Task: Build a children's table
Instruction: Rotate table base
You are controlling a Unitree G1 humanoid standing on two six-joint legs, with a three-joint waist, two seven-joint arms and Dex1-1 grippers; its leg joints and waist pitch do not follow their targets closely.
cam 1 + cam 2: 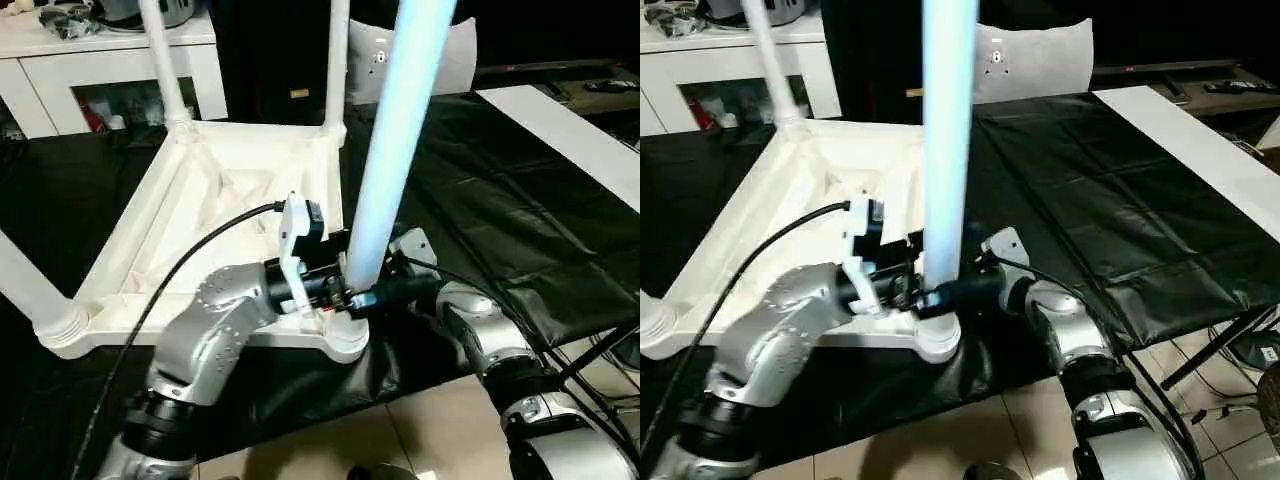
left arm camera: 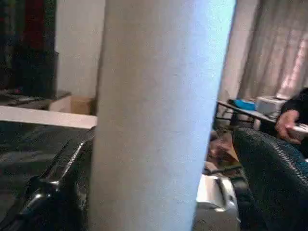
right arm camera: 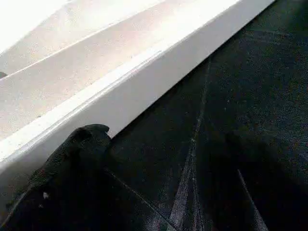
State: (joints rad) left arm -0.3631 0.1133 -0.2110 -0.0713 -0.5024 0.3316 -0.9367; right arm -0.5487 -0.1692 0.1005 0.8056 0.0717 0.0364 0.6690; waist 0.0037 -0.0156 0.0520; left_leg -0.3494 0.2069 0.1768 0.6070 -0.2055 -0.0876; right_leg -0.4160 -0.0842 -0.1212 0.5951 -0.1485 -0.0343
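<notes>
Two silver jointed forearms meet at the surface's near edge. The left pincer has its black fingers spread wide on either side of a smooth, round, tapered white leg; whether they touch it, I cannot tell. The right pincer is released, low beside the socket. The children's table lies upside down on glossy black sheeting, ribbed underside up, legs rising from round corner sockets.

Near leg runs past the top edge, its upper end unseen; its base hides the left claw fingertips. Left leg cropped at the left edge.
</notes>
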